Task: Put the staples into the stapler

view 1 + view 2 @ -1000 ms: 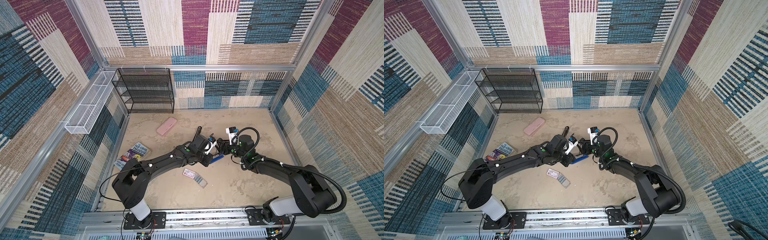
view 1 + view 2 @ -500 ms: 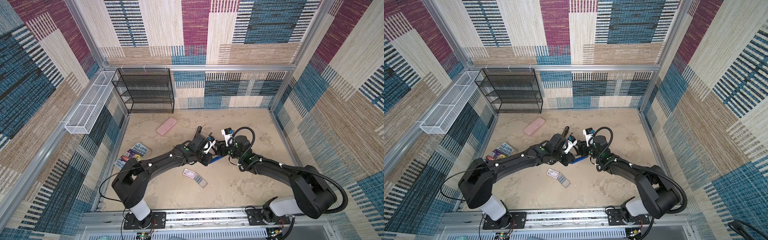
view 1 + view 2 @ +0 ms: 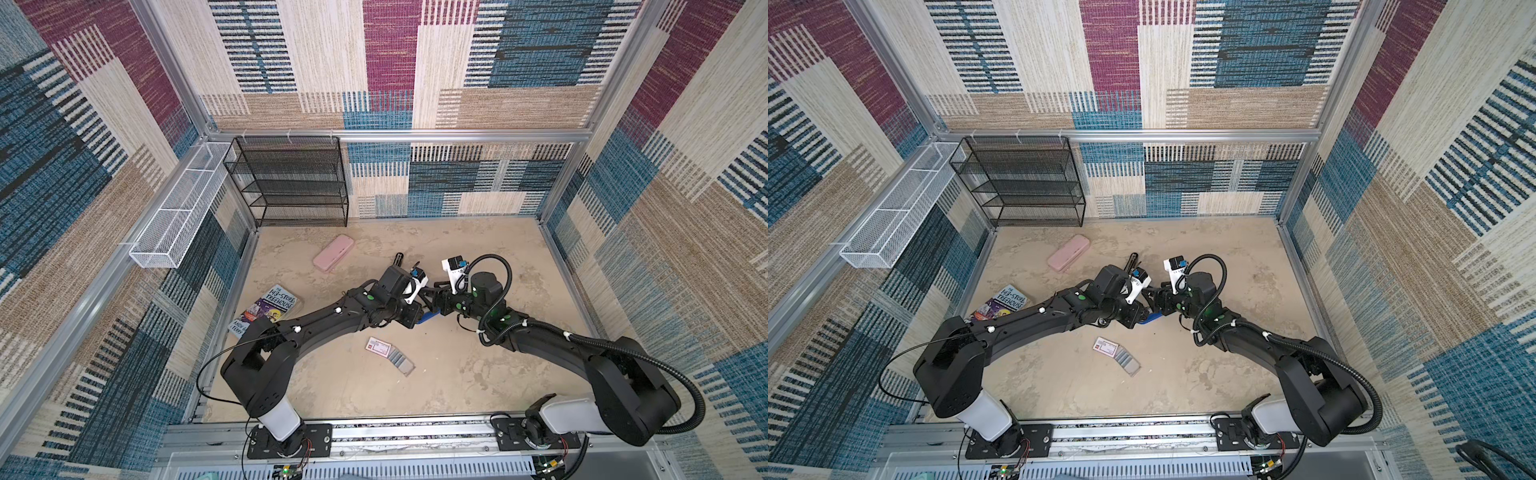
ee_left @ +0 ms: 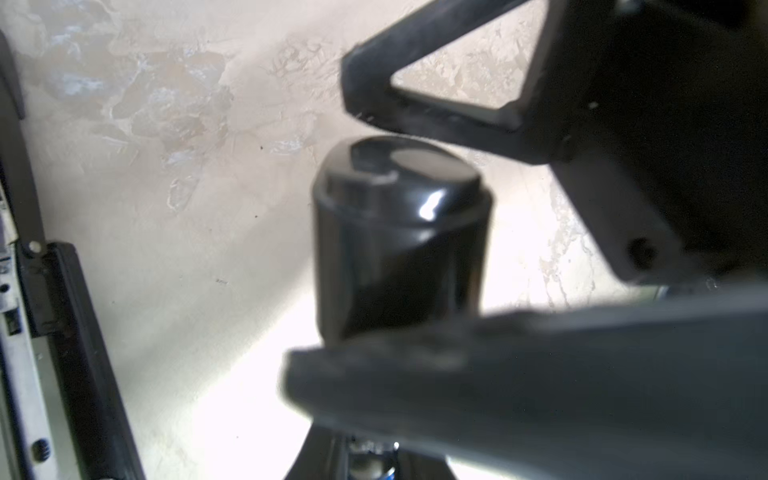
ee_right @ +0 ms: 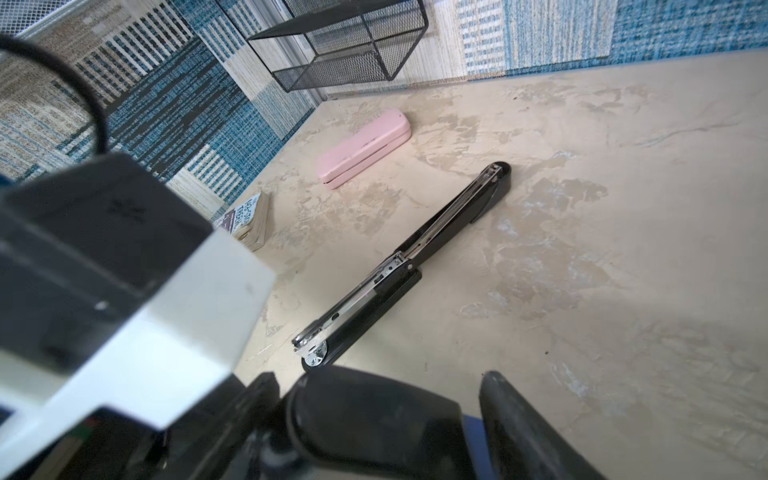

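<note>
Thin grey metal staple strips (image 3: 400, 360) poke from their small white, red-edged cardboard box (image 3: 379, 346) on the beige floor (image 3: 457, 374), apart from both arms. The flat-opened black-and-chrome stapler (image 5: 405, 266) lies beyond, largely hidden under the left arm (image 3: 332, 320). The right gripper (image 3: 430, 300) gapes; the left gripper (image 3: 419, 310) grips something black.

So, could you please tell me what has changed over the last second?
The right gripper edged slightly toward the left gripper and its jaws opened wider. The staples, stapler, pink case and book stayed put.
</note>
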`<state>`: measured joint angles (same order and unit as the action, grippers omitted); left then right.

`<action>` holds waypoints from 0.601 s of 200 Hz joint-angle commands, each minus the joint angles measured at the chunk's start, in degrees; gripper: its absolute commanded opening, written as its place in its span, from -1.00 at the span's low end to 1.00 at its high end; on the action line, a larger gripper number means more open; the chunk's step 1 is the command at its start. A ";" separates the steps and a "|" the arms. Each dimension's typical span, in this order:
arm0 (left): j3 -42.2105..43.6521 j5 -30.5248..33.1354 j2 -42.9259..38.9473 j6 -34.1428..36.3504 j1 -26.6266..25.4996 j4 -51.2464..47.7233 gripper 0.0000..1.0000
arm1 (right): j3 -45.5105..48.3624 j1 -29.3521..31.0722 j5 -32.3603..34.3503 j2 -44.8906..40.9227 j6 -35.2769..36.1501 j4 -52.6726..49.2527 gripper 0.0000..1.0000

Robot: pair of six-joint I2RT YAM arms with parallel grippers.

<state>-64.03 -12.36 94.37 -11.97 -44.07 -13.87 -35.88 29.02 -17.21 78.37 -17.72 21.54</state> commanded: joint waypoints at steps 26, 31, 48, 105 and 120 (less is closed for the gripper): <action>1.01 0.03 -0.68 -1.48 1.14 4.37 -0.99 | 1.34 -0.01 2.53 -2.66 1.36 -1.43 0.65; 1.09 0.18 -0.68 -1.48 1.26 4.52 -0.99 | 1.56 -0.01 2.60 -3.03 1.26 -1.56 0.65; 1.57 1.13 -0.35 -1.30 1.49 5.22 -0.99 | 2.26 -0.01 2.87 -4.37 1.36 -2.32 0.66; 3.87 4.54 3.54 -1.57 1.54 12.78 -0.98 | 6.68 -0.10 7.28 -10.50 0.51 -4.75 0.68; 3.82 5.89 5.35 -1.14 1.46 14.89 -0.97 | 8.10 -0.27 8.57 -11.97 -0.32 -4.77 0.69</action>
<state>-60.36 -9.34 97.82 -12.23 -42.59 -6.63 -29.26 28.91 -11.79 68.14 -16.71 17.34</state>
